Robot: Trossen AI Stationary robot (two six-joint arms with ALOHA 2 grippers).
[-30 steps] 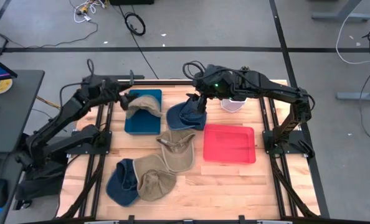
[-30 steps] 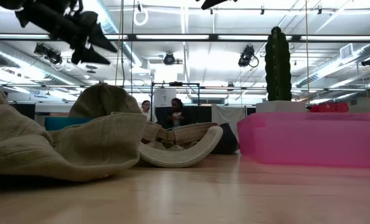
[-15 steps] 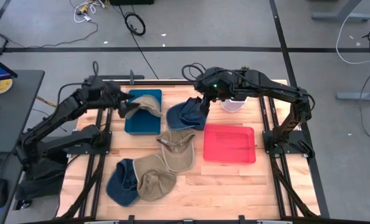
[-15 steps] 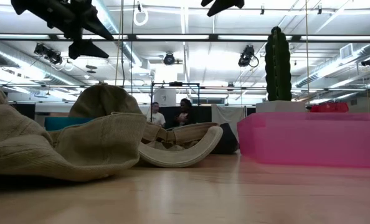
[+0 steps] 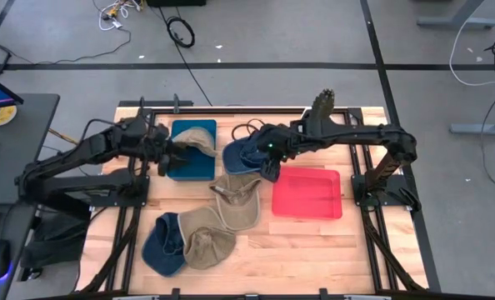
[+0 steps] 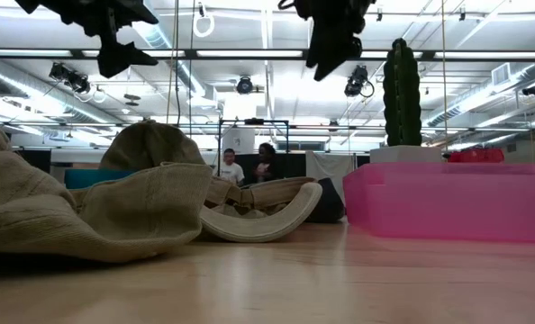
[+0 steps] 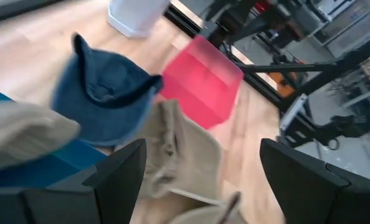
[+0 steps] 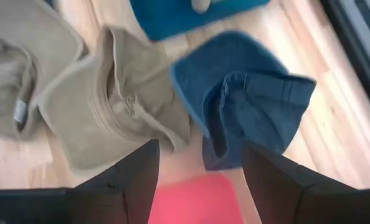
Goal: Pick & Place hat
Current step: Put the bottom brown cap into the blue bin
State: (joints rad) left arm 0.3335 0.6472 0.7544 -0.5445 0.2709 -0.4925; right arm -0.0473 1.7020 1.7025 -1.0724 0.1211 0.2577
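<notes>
Open-plan lab with strip lights and a couple of people way in the back, and up front your wooden worktop (image 5: 314, 250) covered in hats.

Left end effector (image 5: 162, 155): released, fingers (image 7: 113, 177) spread wide with nothing between them. A second ago it was right on the tan hat (image 5: 196, 138); now it has backed off to the left edge of the blue tray (image 5: 181, 171), and the hat sits in the tray's far end. I'd call that one placed and let go.

Right end effector (image 5: 269, 165): only part open and empty. It was hanging over the far side of the blue hat (image 5: 243, 153) before. Now the arm has swung and it's at the hat's near edge, just beside the pink tray (image 5: 307, 193). In the low view it has dropped further into frame too. Looks to me like you're lining up the next grab, with that blue hat as the likely target, but nothing's gripped yet.

Containers:
- blue tray: one tan hat in it, brim toward the left arm
- pink tray: nothing in it that I can see

Still loose on the wood: the blue hat between the two trays, a pile of tan hats (image 5: 235, 202) mid-worktop, and a second blue hat (image 5: 162, 240) touching them near the front. So plenty left to do.
</notes>
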